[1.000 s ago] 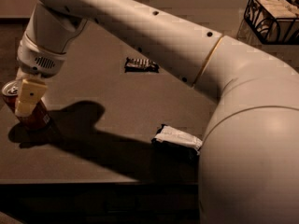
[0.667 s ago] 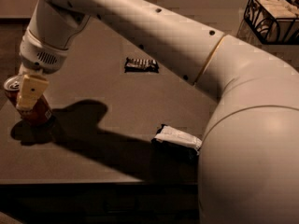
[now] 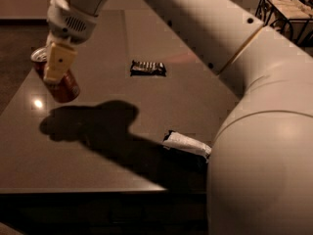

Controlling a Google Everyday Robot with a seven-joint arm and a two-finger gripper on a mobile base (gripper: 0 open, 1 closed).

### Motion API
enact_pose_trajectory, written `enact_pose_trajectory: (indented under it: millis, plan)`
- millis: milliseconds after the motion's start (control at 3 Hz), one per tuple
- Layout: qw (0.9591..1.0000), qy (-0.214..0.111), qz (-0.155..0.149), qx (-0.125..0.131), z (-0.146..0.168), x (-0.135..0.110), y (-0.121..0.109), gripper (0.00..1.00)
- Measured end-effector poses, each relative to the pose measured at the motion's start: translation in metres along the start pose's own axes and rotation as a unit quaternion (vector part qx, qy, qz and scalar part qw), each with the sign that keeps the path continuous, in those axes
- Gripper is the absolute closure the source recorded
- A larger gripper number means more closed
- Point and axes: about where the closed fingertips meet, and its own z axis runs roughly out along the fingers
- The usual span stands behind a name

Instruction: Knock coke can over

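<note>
The coke can (image 3: 66, 87) is red with a silver top and hangs tilted above the dark table (image 3: 122, 165), its top leaning to the left. My gripper (image 3: 55, 73) is at the far left of the camera view and is shut on the can. One cream finger (image 3: 58, 62) lies across the can's front and the other is hidden behind it. The shadow of the gripper and can falls on the table below and to the right, apart from the can.
A flat dark snack wrapper (image 3: 148, 68) lies mid-table. A second wrapper with a white end (image 3: 187, 143) lies near my arm's base. A wire basket (image 3: 286, 9) stands at the top right. The table's front edge runs along the bottom and its left edge is close to the can.
The gripper has moved up and to the right with the can in it. The can has left the table top and tilted, and its shadow has separated from it.
</note>
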Motion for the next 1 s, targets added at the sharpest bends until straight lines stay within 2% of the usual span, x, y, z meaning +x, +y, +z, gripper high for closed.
enact_pose_trajectory:
  millis: [333,667,1000]
  plan:
    - [0.9985,0.053,-0.001,0.015,-0.031,0.033,-0.003,1.0]
    - [0.9911,0.128,-0.019,0.033,-0.043,0.068,-0.005,1.0]
    - [0.976,0.207,-0.044,0.049,-0.041,0.097,-0.009,1.0]
